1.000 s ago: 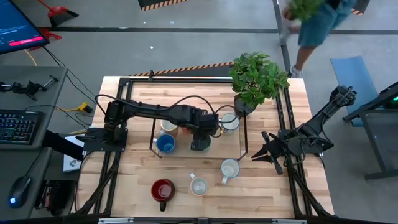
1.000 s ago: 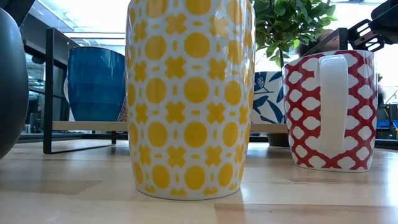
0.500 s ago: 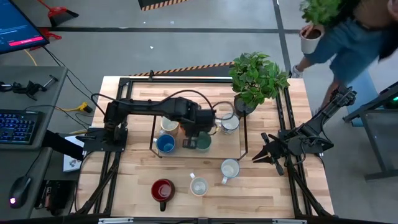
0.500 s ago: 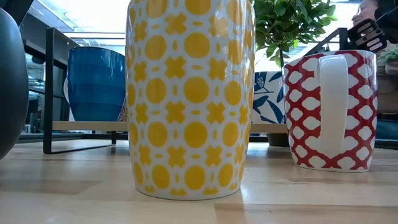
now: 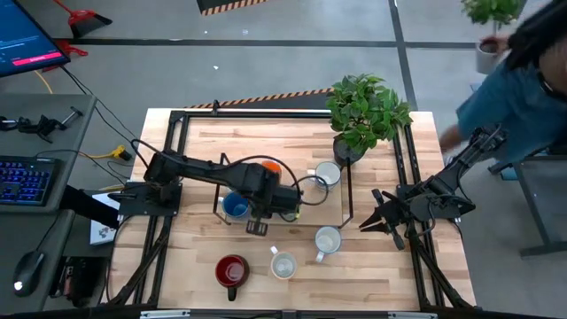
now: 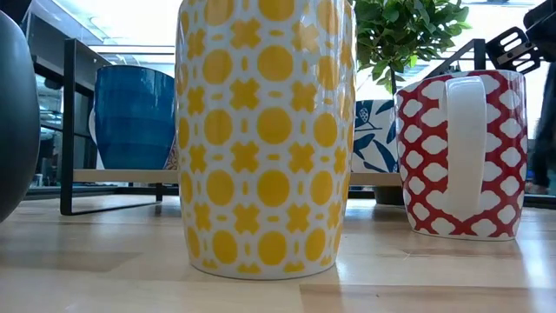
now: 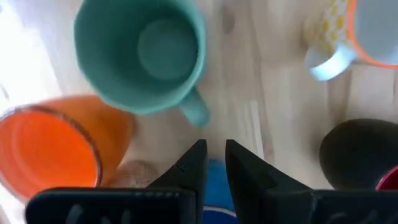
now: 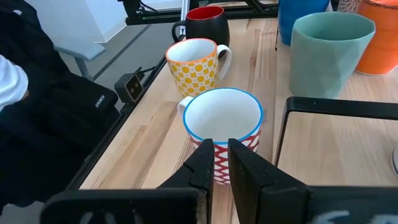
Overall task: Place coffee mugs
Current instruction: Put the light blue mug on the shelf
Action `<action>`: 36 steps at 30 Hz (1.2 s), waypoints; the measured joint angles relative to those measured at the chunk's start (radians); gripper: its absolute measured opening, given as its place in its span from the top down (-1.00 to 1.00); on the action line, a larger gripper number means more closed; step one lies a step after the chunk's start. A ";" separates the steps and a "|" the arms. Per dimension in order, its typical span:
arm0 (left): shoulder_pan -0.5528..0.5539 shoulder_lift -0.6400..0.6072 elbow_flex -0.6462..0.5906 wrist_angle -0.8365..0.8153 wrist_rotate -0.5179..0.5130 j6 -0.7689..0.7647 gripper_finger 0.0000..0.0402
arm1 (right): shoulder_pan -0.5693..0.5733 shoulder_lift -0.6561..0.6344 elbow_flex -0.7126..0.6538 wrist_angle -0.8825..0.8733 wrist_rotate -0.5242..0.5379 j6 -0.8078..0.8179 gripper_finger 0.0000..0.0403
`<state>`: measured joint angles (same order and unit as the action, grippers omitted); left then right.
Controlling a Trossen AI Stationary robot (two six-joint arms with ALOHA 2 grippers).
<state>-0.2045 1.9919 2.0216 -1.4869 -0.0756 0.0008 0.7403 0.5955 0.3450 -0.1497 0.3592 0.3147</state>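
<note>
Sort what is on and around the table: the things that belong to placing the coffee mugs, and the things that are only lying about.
Part of the job:
- blue mug
- orange mug
- teal mug
- yellow-patterned mug
- red-patterned mug
- dark mug with red inside
- black-framed rack
- left gripper

Just lying about:
- potted plant
- keyboard
- computer mouse

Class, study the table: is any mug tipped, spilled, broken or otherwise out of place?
Nothing stands out. The teal mug, orange mug, yellow-patterned mug, red-patterned mug and black mug all stand upright and empty, with no spill or damage visible.
</note>
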 joint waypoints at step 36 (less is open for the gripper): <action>0.029 0.154 0.000 0.109 0.023 0.119 0.76 | 0.000 0.002 0.000 -0.054 -0.014 0.089 0.85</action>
<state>-0.1750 2.1460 2.0212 -1.3777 -0.0529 0.1195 0.7403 0.5972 0.3450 -0.2039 0.3454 0.4034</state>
